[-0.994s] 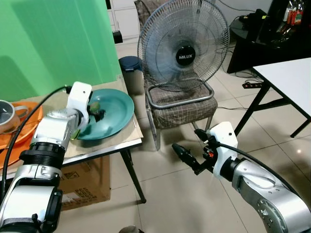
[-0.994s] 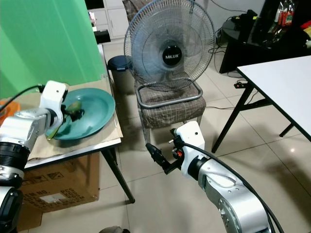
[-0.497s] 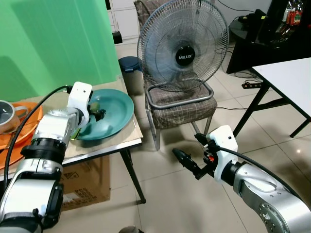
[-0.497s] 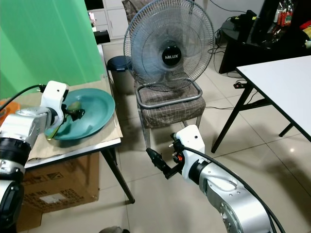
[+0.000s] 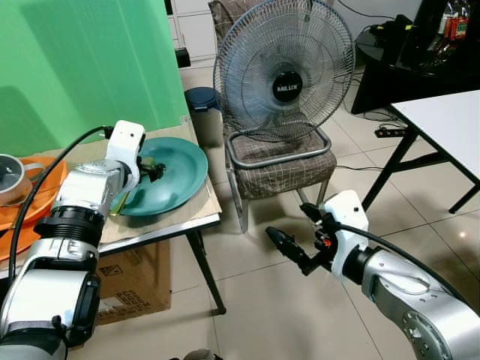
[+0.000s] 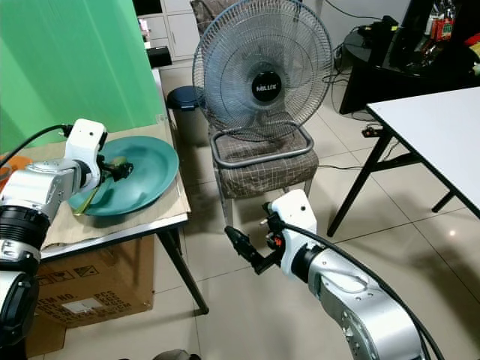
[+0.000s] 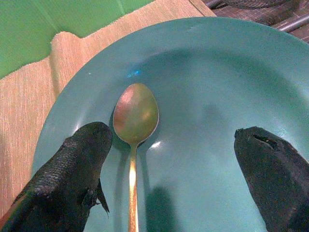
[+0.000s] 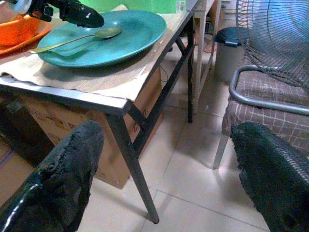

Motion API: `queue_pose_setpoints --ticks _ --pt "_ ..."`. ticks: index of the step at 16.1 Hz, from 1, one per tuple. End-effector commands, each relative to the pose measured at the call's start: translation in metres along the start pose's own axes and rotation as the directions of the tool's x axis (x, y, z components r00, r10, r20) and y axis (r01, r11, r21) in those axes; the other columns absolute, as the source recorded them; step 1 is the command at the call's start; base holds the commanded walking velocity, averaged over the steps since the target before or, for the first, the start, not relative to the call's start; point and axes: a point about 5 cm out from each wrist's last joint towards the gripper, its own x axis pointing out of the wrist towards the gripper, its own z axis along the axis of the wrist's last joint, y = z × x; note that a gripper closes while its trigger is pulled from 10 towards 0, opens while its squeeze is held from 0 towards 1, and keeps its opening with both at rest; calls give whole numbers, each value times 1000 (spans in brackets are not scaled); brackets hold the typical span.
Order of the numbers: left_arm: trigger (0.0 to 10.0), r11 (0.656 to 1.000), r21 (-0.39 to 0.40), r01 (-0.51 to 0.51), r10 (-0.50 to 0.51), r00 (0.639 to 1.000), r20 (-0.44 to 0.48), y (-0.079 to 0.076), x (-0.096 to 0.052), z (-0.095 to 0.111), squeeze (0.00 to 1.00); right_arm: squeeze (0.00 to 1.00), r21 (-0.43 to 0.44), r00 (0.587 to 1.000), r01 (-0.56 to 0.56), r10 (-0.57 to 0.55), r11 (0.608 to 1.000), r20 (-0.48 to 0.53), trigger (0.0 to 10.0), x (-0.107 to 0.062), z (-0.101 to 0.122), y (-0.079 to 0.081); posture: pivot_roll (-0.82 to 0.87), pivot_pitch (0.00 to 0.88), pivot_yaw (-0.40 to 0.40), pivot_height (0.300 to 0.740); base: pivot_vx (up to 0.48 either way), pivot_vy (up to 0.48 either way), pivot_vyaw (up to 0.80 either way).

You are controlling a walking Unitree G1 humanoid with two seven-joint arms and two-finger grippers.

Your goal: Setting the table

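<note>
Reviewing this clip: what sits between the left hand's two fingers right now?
In the left wrist view, the left hand is open over the teal plate. A golden spoon lies between the fingers, close to one; otherwise bare plate.

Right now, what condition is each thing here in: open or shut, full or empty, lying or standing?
Left gripper: fingers open, hovering over the plate astride the spoon.
Right gripper: fingers open, holding nothing, out over the floor.
Teal plate: flat on the table, holding only the spoon.
Spoon: lying in the plate, bowl up.
Fan: standing on the chair.
Chair: upright, fan on its seat.
</note>
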Motion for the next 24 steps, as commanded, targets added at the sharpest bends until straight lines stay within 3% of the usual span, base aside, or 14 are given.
queue_pose_setpoints --ticks 1,24 --pt "10000 1000 14 -16 16 1000 8 5 -2 4 0 0 -6 1000 -2 3 1000 8 10000 -3 3 2 -15 0 91 740 0 0 0" --pt "10000 1000 10 -18 19 997 -80 8 2 -8 0 0 2 999 -27 27 1000 -20 10000 -5 0 8 -17 0 103 740 0 0 0"
